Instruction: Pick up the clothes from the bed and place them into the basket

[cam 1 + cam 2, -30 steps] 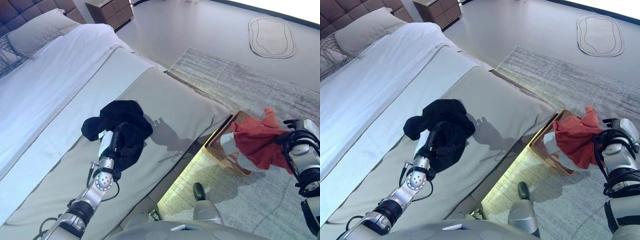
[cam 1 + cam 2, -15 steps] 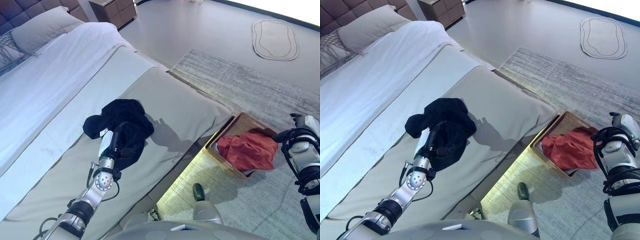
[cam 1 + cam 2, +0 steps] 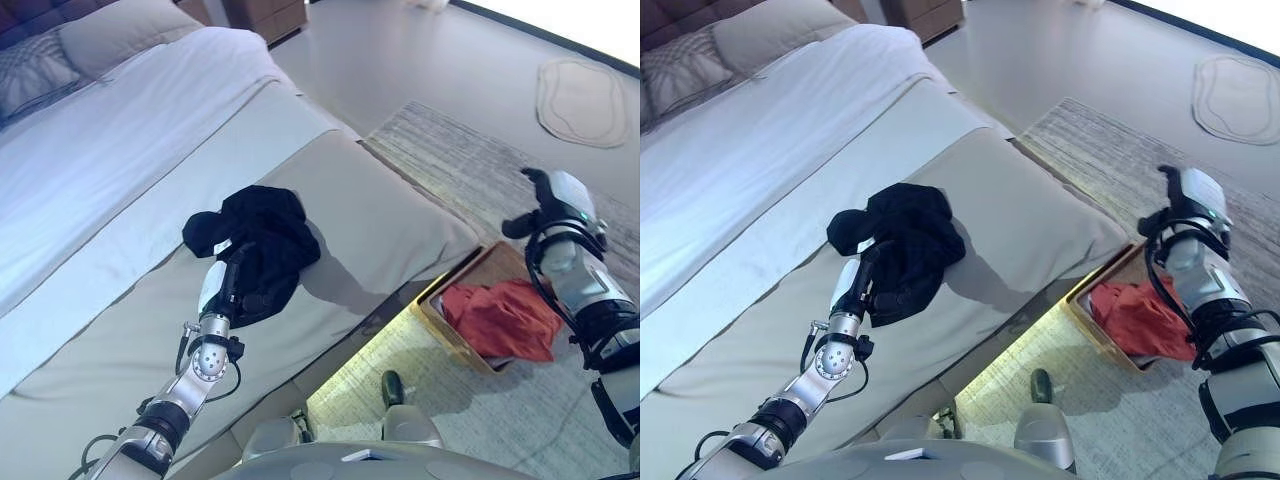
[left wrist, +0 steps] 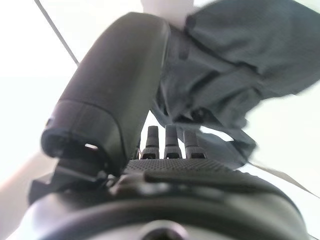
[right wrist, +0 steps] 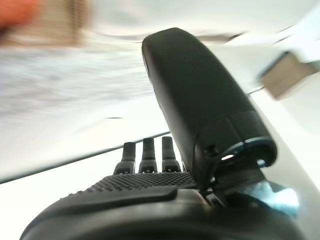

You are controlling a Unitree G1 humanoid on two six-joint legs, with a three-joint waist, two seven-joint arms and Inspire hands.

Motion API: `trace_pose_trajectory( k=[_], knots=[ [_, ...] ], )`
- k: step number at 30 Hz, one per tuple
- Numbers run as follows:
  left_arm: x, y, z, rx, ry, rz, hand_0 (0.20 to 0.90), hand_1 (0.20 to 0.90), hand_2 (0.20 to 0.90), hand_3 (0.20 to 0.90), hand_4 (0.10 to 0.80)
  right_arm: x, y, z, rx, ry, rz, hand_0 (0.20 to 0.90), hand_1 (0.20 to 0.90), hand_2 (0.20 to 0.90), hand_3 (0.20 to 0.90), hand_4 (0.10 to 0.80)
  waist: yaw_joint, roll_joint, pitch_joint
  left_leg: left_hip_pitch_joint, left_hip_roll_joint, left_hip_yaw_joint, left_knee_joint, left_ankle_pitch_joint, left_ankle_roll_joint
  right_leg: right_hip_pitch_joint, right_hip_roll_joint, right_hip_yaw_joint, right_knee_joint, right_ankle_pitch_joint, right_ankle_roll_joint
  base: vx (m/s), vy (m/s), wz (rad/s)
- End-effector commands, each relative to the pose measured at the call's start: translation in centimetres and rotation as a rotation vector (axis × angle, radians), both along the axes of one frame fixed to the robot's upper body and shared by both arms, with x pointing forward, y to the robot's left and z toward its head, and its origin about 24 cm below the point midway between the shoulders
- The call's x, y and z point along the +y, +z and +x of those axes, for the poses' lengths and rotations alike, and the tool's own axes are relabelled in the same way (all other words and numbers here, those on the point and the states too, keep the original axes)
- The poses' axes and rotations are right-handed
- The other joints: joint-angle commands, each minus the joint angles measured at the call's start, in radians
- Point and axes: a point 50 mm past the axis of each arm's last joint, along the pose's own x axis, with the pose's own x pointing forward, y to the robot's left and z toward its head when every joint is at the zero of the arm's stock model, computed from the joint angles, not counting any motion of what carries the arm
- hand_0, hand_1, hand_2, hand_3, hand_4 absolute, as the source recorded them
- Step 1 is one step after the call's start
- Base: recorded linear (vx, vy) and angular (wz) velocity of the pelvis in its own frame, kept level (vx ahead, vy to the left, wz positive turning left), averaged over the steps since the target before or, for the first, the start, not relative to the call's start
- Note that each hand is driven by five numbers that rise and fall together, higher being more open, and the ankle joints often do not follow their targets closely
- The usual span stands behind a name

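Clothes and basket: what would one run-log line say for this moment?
red cloth: in basket | black clothes: on bed | left hand: above black clothes | right hand: open, empty

Pretty clearly a bedroom in a home: big bed (image 3: 120,170) with white sheets, a pillow (image 3: 120,30) at the far left, a wooden nightstand (image 3: 265,12) past it, and a grey rug (image 3: 470,170) on the floor to the right.

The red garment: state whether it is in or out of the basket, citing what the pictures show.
In. The red garment lies crumpled inside the basket on the rug, and the right hand is raised clear of it, fingers straight, holding nothing.
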Motion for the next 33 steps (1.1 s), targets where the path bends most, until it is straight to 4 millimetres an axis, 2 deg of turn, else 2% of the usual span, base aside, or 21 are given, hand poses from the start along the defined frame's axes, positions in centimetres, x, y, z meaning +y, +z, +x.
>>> trace_pose_trajectory(
  k=[1,4,11,13,18,22,25,26,30,33],
  knots=[
    [0.9,3.5,2.4,-0.2,0.011,0.034,0.9,0.9,0.9,0.9,0.8,4.3,5.5,3.2,-0.201,0.157,-0.087,0.9,0.9,0.9,0.9,0.8,0.07,-0.095,-0.071,0.028,-0.001,-0.071,0.006,-0.112,-0.023,0.008,-0.037,-0.035,0.02,-0.052,-0.009,0.029,0.018,0.31],
    [1.4,3.6,2.0,-0.215,0.006,0.064,0.9,0.9,0.9,0.9,0.8,5.9,5.9,4.1,-0.168,0.198,-0.136,0.9,0.9,0.9,0.9,0.8,0.119,-0.096,-0.068,0.012,-0.007,-0.098,0.006,-0.106,-0.022,0.01,-0.05,-0.075,0.021,-0.056,-0.013,0.026,0.024,0.34],
    [2.9,4.1,1.4,-0.23,0.019,0.092,0.9,0.9,0.9,0.9,0.8,8.0,5.9,5.6,-0.086,0.228,-0.161,0.9,0.9,0.9,0.9,0.8,0.215,-0.084,-0.04,-0.033,-0.03,-0.164,0.031,-0.099,-0.013,-0.002,-0.084,-0.153,0.082,-0.089,-0.022,0.036,0.055,0.36],
    [2.8,4.4,1.5,-0.243,0.011,0.084,0.9,0.9,0.9,0.9,0.8,8.2,6.3,6.1,-0.076,0.222,-0.171,0.9,0.9,0.9,0.9,0.8,0.242,-0.071,-0.013,-0.07,-0.039,-0.19,0.079,-0.105,-0.011,-0.023,-0.098,-0.177,0.137,-0.113,-0.031,-0.035,0.099,0.32],
    [1.6,6.4,2.8,-0.383,-0.056,0.081,0.9,0.9,0.9,0.9,0.8,8.3,9.0,7.1,-0.135,0.153,-0.191,0.9,0.9,0.9,0.9,0.8,0.308,-0.025,0.117,-0.213,-0.083,-0.255,0.235,-0.125,0.003,-0.135,-0.148,-0.228,0.334,-0.187,-0.053,-0.136,0.069,0.41],
    [1.2,7.9,3.5,-0.455,-0.081,0.09,0.9,0.9,0.9,0.9,0.8,8.7,10.4,7.5,-0.165,0.121,-0.225,0.9,0.9,0.9,0.9,0.8,0.342,-0.007,0.207,-0.32,-0.131,-0.269,0.4,-0.178,0.033,-0.235,-0.197,-0.234,0.522,-0.236,-0.067,-0.036,0.042,0.31],
    [1.4,8.5,3.5,-0.474,-0.076,0.084,0.9,0.9,0.9,0.9,0.8,8.9,10.8,7.7,-0.158,0.107,-0.248,0.9,0.9,0.9,0.9,0.8,0.359,-0.006,0.241,-0.362,-0.154,-0.273,0.486,-0.232,0.048,-0.279,-0.218,-0.217,0.623,-0.283,-0.063,0.021,0.016,0.26],
    [1.5,9.2,3.6,-0.498,-0.078,0.07,0.9,0.9,0.9,0.9,0.8,8.7,11.2,7.8,-0.137,0.08,-0.274,0.9,0.9,0.9,0.9,0.8,0.374,0.006,0.271,-0.414,-0.174,-0.273,0.559,-0.261,0.067,-0.327,-0.238,-0.218,0.709,-0.305,-0.069,-0.019,0.041,0.14],
    [1.0,10.1,3.0,-0.559,-0.133,0.059,0.9,0.9,0.9,0.9,0.8,8.0,11.6,7.7,-0.087,0.051,-0.305,0.9,0.9,0.9,0.9,0.8,0.391,0.027,0.28,-0.514,-0.196,-0.255,0.67,-0.304,0.088,-0.418,-0.261,-0.214,0.819,-0.332,-0.078,-0.01,0.04,0.32],
    [0.6,10.9,2.8,-0.618,-0.142,0.035,0.9,0.9,0.9,0.9,0.8,6.9,12.0,7.6,-0.025,-0.002,-0.337,0.9,0.9,0.9,0.9,0.8,0.396,0.048,0.28,-0.617,-0.214,-0.24,0.788,-0.35,0.104,-0.521,-0.273,-0.19,0.934,-0.368,-0.089,-0.038,0.068,0.18]
  ],
)
